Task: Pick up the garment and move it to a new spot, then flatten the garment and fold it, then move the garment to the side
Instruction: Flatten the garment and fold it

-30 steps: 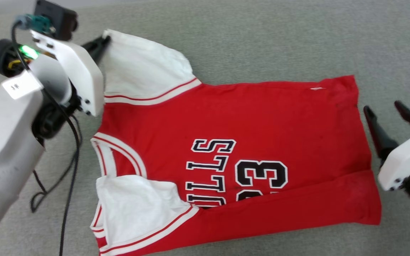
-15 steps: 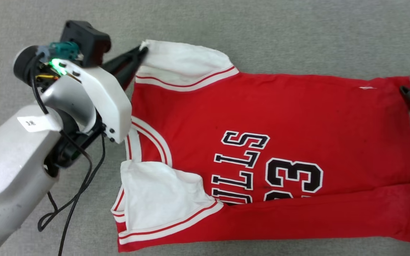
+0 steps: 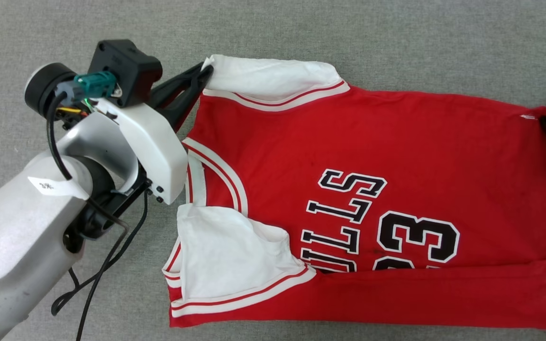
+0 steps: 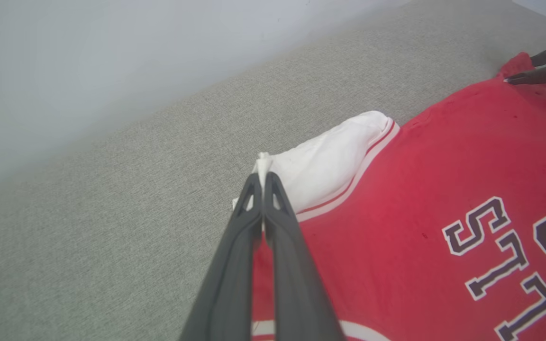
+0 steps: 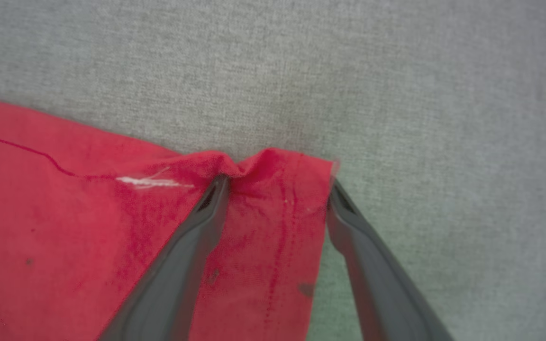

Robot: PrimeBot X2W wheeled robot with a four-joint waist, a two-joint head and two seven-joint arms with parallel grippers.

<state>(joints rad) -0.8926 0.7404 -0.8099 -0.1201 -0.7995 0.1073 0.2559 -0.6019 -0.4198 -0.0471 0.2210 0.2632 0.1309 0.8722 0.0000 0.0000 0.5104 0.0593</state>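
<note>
Folding looks partly done. The garment (image 3: 349, 156) lies spread face up on the grey cloth-covered counter (image 3: 396, 38), with its collar toward the left of the head view and its hem at the right edge. The pick-up, the move to a new spot and most of the flattening therefore appear finished.

Along the bottom of the frame one long side is already turned in. A red band (image 3: 443, 293) overlaps the body and hides the lower part of the print (image 3: 382, 222), and the near sleeve (image 3: 225, 255) lies folded over the chest at lower left. The far side, along the top of the frame, is not yet folded.

The left gripper (image 3: 205, 72), at upper left, is clamped on the tip of the far sleeve (image 3: 273, 78); the left wrist view shows white cloth pinched between its closed fingertips. The right gripper (image 5: 277, 187), at the right edge of the head view, stands with jaws apart at the far hem corner (image 5: 277, 166). One finger rests on the red cloth, the other sits just off its edge, and nothing is gripped.

I judge that the second lengthwise fold is being set up. After it, the crosswise folding and the move to the side are left.
</note>
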